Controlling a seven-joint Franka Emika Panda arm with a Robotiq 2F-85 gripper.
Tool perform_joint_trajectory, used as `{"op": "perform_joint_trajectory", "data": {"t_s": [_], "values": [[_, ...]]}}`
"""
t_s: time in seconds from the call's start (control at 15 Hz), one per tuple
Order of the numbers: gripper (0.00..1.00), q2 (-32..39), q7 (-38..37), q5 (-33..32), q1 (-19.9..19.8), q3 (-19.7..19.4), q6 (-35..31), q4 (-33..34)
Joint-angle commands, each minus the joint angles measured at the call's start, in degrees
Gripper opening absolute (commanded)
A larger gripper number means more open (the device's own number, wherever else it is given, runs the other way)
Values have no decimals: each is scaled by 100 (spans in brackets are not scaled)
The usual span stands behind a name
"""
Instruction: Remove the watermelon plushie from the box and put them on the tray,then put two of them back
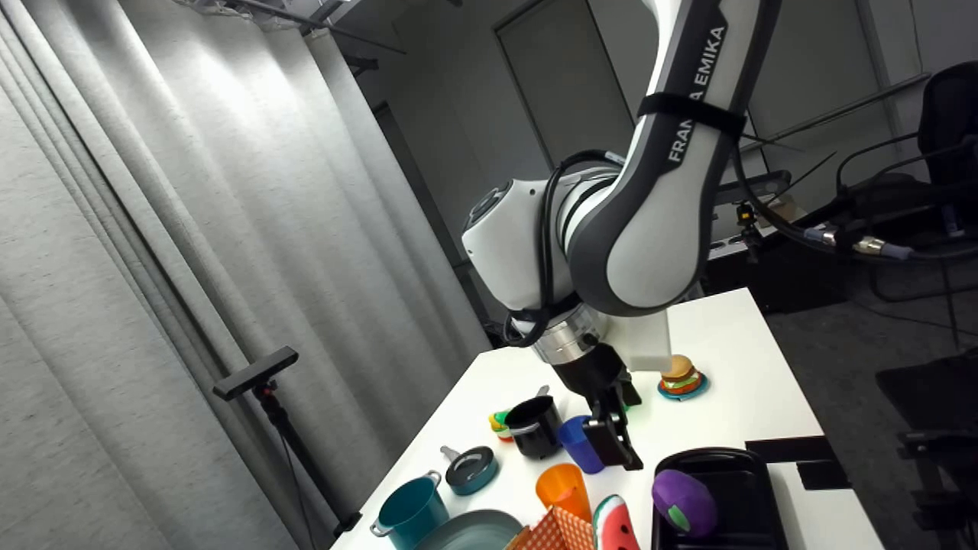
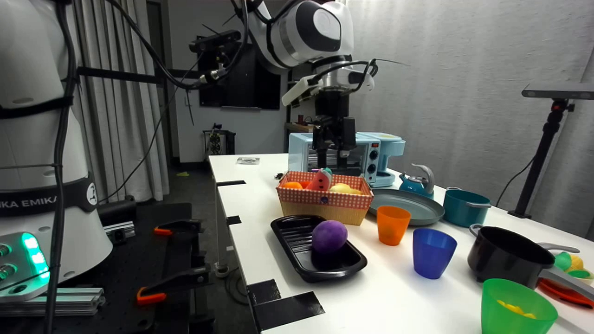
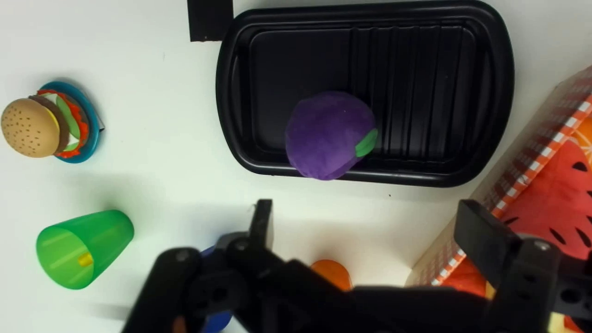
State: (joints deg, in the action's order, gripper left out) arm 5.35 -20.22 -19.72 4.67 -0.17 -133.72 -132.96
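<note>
Watermelon plushie [image 2: 320, 181] is sitting in the box [image 2: 320, 212], the one with the red checked trim, poking up past the rim with a bit of green rind showing. My wrist view gives me a big patch of red with black seeds in there, but honestly I can't tell if that's one slice or more. There's an orange thing [image 2: 292, 185] and something pale yellow [image 2: 342, 188] in with it.

I've got the end effector [image 3: 365, 226] up over the surface [image 2: 380, 297], fingers [image 3: 261, 222] spread wide. One finger overlaps the edge of the box on my wrist cam; can't tell how high above it that is.

The tray [image 3: 296, 55] is just beside the box, with a purple toy [image 3: 328, 134] in it, green leaf and all. Cups run away from the box: orange cup [image 2: 393, 227], blue cup [image 2: 433, 255], then a green cup [image 2: 510, 324] with something yellow [image 2: 517, 308] inside. The burger toy [image 3: 32, 127] is on a little blue plate [image 3: 95, 134], off past the opposite end of the tray. An exterior view also gets me a black pot [image 2: 506, 257], a teal pot [image 2: 464, 211] and a big gray plate [image 2: 424, 212].
</note>
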Motion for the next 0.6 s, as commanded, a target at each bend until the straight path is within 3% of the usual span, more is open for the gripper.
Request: {"op": "perform_joint_trajectory", "data": {"t_s": [0.0, 0.53], "values": [[100, -368, -132, 47, -104, -15, -202, -385], [100, -248, -37, 2, -130, 37, -57, -261]]}}
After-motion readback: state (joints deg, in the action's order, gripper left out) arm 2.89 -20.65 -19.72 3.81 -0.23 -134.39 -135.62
